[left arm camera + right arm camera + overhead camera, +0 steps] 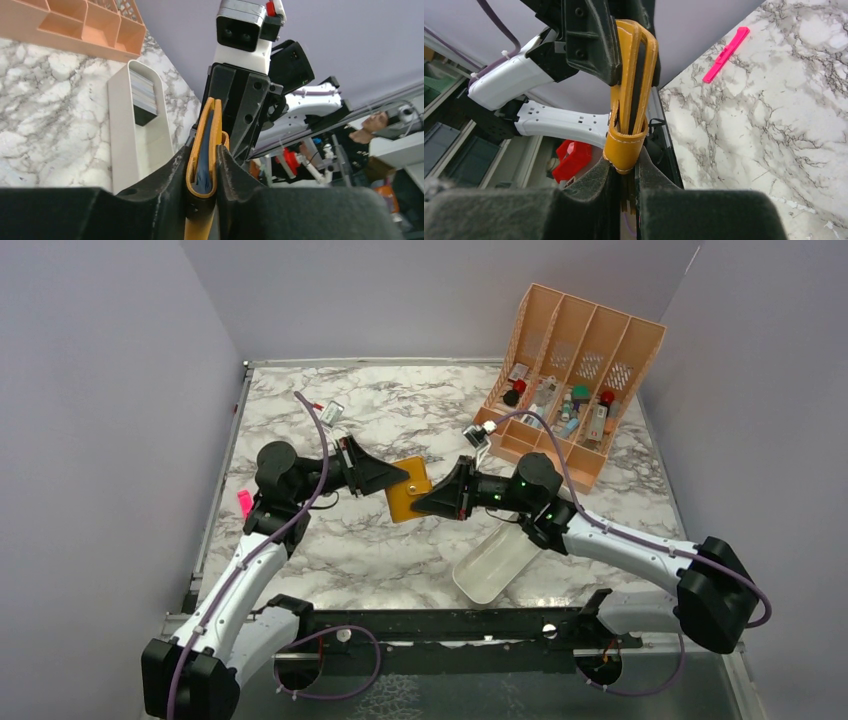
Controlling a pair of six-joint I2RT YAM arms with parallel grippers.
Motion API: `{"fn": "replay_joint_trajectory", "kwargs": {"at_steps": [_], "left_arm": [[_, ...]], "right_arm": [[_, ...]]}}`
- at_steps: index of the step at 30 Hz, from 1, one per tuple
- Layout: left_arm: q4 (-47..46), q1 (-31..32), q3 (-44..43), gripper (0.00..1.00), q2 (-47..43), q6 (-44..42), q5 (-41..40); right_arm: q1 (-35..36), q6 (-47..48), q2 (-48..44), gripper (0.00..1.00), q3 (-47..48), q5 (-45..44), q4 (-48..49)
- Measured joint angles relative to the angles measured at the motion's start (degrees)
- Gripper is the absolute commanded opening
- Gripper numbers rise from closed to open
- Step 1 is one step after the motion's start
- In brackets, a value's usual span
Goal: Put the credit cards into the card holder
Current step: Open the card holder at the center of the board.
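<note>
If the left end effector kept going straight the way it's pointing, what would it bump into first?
The left end effector grips the card holder. Right behind that is the right end effector, clamped on the holder's opposite edge and facing it head-on.

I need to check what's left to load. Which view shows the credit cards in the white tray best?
Left wrist: the credit cards show as a stack inside the white tray. Top external shows the tray, but no cards can be made out in it. Right wrist shows neither, only the card holder.
</note>
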State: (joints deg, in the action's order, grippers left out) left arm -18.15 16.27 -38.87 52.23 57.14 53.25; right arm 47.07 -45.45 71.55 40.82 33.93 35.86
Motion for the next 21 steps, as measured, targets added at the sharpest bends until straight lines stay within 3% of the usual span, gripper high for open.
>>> {"fn": "replay_joint_trajectory", "kwargs": {"at_steps": [2, 5, 7, 13, 21], "left_arm": [[-0.63, 0.07, 0.42, 0.01, -0.74, 0.44, -0.22], [-1.25, 0.31, 0.98, 0.00, -2.19, 0.28, -1.07], [-1.95, 0.35, 1.84, 0.00, -2.60, -0.22, -2.45], [1.18, 0.63, 3.32, 0.00, 1.20, -4.61, -7.82], [11.50, 1.11, 1.70, 0.00, 3.02, -11.21, -15.63]], "right_arm": [[0.00, -0.17, 0.07, 0.24, 0.04, 0.15, 0.28], [0.04, 1.73, -0.28, 0.49, 1.55, -1.79, -3.78], [0.46, 3.82, -1.01, 0.55, 4.35, -5.97, -11.19], [0.85, 8.87, -2.64, 0.52, 12.74, -20.52, -30.64], [3.23, 12.74, 0.83, 0.46, 18.58, -27.43, -39.34]]}}
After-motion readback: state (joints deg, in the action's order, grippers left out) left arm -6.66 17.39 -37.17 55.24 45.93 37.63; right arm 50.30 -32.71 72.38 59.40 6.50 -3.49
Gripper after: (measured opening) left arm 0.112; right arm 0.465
